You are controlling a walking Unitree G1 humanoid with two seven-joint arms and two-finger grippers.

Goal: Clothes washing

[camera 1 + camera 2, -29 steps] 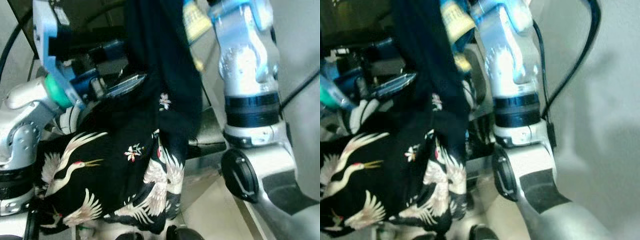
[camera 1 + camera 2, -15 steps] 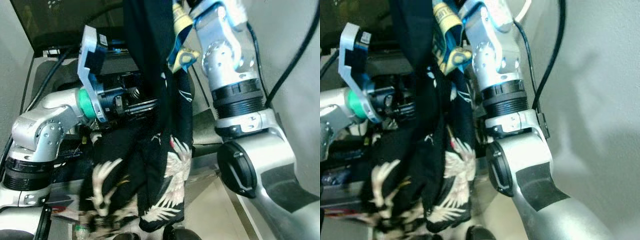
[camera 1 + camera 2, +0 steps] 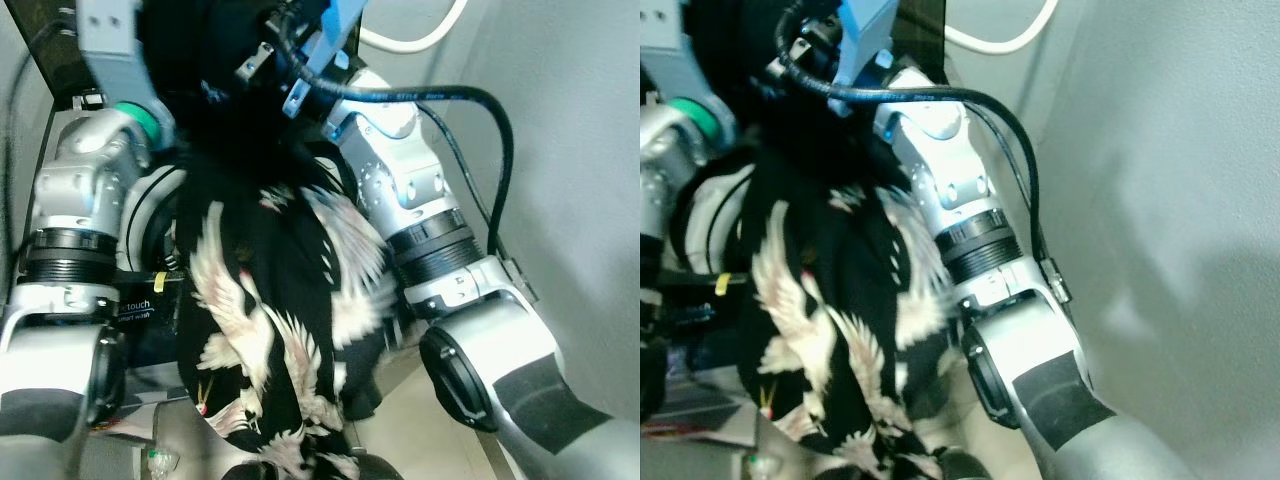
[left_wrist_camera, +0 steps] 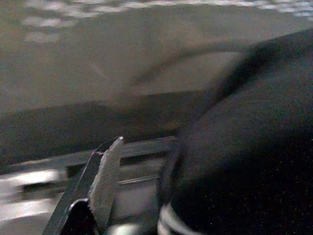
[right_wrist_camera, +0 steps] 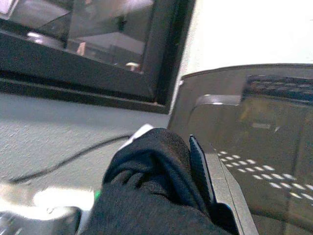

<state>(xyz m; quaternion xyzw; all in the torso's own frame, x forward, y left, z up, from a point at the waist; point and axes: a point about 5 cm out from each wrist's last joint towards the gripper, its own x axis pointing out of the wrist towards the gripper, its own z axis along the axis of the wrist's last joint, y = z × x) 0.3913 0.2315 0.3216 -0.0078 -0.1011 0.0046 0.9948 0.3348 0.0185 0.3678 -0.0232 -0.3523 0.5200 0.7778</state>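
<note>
Both arms lowered; garment (image 3: 265,330) hangs below right tool (image 5: 198,166).

A home laundry corner is indicated. A top-loading washing machine (image 3: 150,315) is seen below the arms, with a small printed label on its front panel and a round white opening at its top edge. A raised, smoke-tinted transparent lid (image 5: 244,142) with a dotted pattern is seen in the right wrist view, beside a dark-framed window (image 5: 93,46) set in a pale wall. A plain grey wall (image 3: 1170,180) is seen close along the machine's right edge, and a white cable (image 3: 410,35) is hung against it near the top corner. Beige floor tile (image 3: 420,440) is seen at the machine's foot
</note>
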